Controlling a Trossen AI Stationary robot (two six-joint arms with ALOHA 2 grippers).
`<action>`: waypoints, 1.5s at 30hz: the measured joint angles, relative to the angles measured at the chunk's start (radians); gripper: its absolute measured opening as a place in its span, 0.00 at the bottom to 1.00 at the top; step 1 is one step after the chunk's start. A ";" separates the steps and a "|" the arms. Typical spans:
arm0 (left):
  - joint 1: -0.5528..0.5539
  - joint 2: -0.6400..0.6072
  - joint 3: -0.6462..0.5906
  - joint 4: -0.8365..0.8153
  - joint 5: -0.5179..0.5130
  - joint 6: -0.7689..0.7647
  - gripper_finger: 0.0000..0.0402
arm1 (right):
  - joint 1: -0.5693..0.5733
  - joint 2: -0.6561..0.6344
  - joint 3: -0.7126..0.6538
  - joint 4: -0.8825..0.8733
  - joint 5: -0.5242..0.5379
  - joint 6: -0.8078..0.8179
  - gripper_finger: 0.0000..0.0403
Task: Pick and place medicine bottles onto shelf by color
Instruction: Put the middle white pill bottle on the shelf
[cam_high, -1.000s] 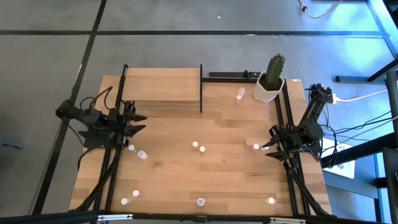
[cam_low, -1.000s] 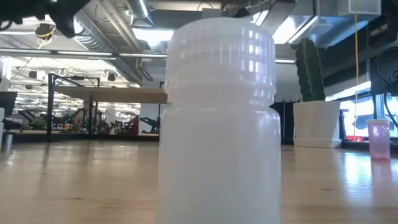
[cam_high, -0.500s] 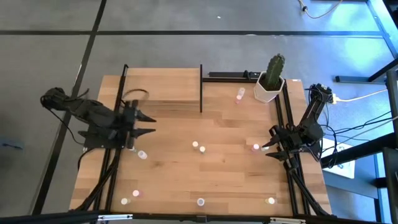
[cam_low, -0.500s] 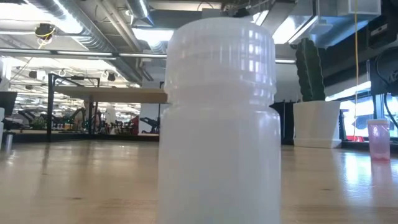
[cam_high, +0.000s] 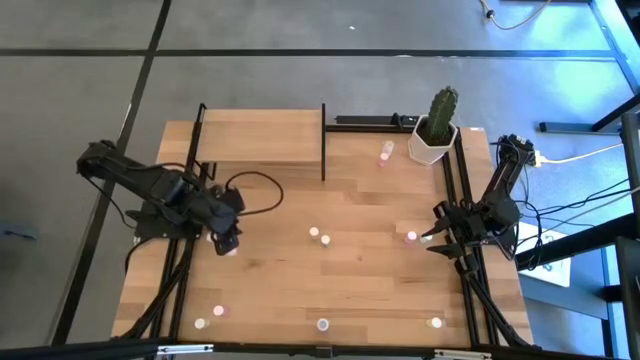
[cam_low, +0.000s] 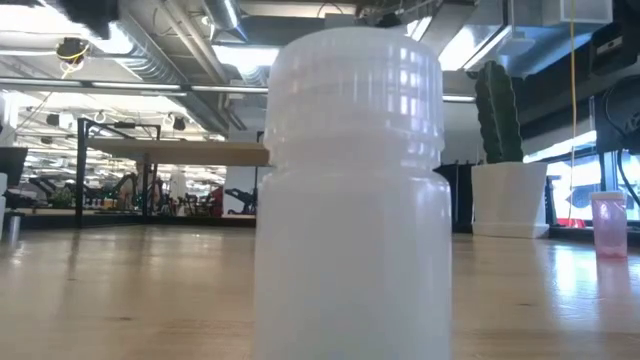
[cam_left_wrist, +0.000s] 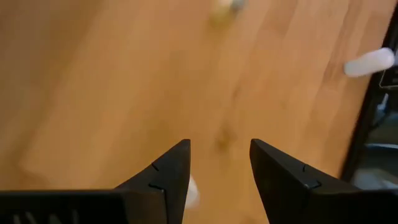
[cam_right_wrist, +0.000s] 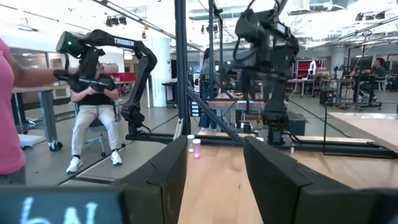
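Bright overhead light, blurred wrist view

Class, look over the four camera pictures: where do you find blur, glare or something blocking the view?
Low view: a white bottle right at the lens blocks the middle, ceiling lights glare behind. Left wrist view: tabletop and bottles smeared, the left pincer open and sharp. High view: blue daylight washes the floor at right. Right wrist view: ceiling lights glare at the top, the far arm blurred.

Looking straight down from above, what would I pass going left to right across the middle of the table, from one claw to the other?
Left claw, pointing down over the table → two small bottles standing close together → pink bottle → right claw, waiting at the table's right edge.
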 joint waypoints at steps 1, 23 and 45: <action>0.000 0.003 -0.012 -0.005 0.025 -0.041 0.40 | 0.000 0.000 0.007 -0.005 0.000 -0.007 0.40; -0.149 0.006 -0.051 0.008 0.071 -0.180 0.40 | -0.002 0.270 0.580 -0.626 0.209 0.156 0.40; -0.391 0.180 -0.052 0.007 -0.085 -0.156 0.40 | -0.328 0.583 0.882 -1.089 -0.139 0.601 0.40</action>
